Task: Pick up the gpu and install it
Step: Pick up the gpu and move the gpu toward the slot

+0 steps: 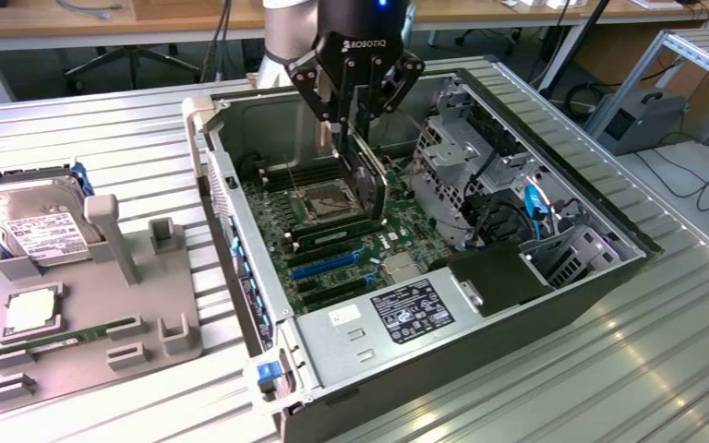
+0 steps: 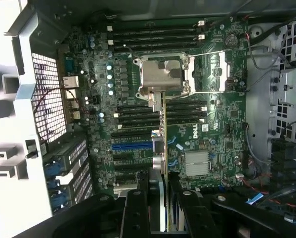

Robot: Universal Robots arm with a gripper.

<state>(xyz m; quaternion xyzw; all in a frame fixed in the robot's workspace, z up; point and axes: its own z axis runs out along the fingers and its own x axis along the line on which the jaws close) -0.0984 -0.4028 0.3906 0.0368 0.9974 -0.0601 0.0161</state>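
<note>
The gripper (image 1: 352,125) is clamped on the gpu (image 1: 371,189), holding it on edge above the motherboard (image 1: 330,249) inside the open case (image 1: 601,268). A good install needs the card upright, its lower edge square over the blue slot (image 1: 324,268).

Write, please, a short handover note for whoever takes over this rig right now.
End effector: shut on the gpu, which hangs upright from it.
Gpu: inside the open case, over the motherboard, beside the CPU socket.
Done: gpu picked up and brought into the case.
Left: gpu not yet seated in a slot.
</note>
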